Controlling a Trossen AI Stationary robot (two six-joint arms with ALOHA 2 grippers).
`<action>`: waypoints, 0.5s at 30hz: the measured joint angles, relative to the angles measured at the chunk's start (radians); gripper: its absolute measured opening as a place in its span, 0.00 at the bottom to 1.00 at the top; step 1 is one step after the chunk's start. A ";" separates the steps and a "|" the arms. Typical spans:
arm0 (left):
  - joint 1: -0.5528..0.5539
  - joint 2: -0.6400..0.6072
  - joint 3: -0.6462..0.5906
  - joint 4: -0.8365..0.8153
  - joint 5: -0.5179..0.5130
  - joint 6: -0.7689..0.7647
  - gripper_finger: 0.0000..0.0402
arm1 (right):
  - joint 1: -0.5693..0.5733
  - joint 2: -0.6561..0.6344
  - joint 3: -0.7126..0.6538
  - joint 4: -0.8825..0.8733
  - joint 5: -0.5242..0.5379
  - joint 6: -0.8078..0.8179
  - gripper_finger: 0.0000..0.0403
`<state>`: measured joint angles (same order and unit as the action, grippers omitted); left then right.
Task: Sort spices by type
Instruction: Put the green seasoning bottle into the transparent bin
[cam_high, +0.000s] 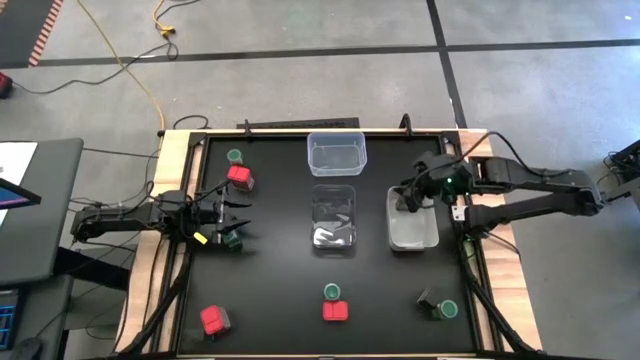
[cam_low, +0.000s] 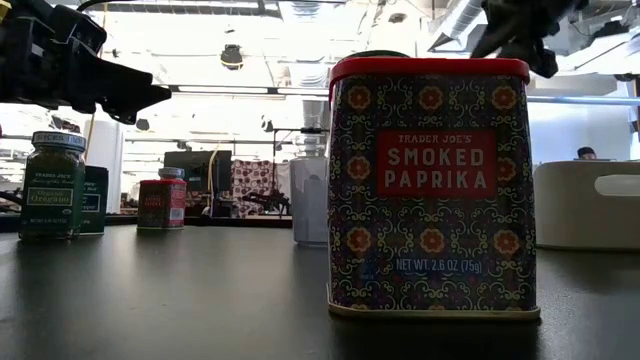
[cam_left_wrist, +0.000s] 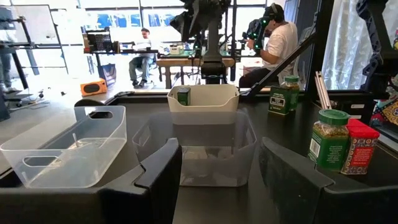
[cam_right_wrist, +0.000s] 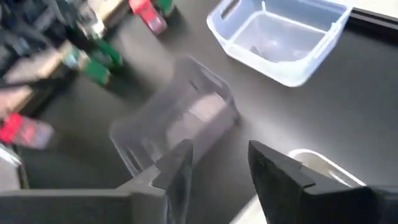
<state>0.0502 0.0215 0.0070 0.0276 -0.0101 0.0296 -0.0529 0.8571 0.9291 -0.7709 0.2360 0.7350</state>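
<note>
The right claw (cam_high: 410, 200) is hanging half-open and empty over the white tub (cam_high: 412, 240); closing early, it'd be missing the jar (cam_left_wrist: 183, 95) inside.

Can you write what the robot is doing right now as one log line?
left gripper: open, empty, near green-lidded jar | right gripper: open, empty, over white tub | tub holds one dark container

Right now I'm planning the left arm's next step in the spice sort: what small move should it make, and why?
Probably ease the left gripper down and close on the green-lidded jar below and behind its fingertips. Its fingers stand apart and empty in its wrist view. The right gripper is busy over the white tub, which already holds a green-labelled container.
</note>
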 joint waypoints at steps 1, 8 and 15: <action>0.000 0.000 0.000 0.000 0.000 0.000 0.50 | 0.020 0.004 0.000 0.017 0.023 0.032 0.44; 0.000 0.000 0.000 0.000 -0.004 -0.006 0.50 | 0.144 0.034 0.000 0.031 0.104 0.245 0.33; 0.000 0.000 0.000 0.020 -0.063 -0.215 0.50 | 0.209 0.042 0.000 -0.046 0.104 0.432 0.28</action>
<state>0.0502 0.0212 0.0067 0.0480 -0.0735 -0.1858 0.1559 0.8986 0.9291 -0.8165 0.3402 1.1666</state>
